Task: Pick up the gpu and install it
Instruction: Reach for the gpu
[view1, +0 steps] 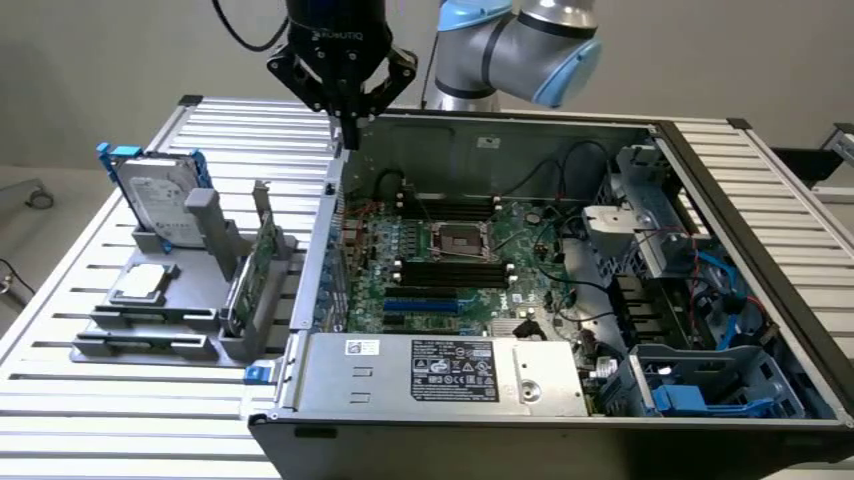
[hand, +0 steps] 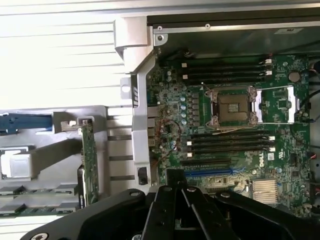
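One gpu stood on edge in the grey holder, exterior view's left. Probably light, stiff, fragile; best pinched along its top edge. Gripper closed, empty, above the case wall.

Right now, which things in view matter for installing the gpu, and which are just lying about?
For the job:
the gpu, on edge in the grey holder
the claw, shut, above the case wall
the motherboard inside

Lying about:
the hard drive in its blue frame
the processor chip on the holder
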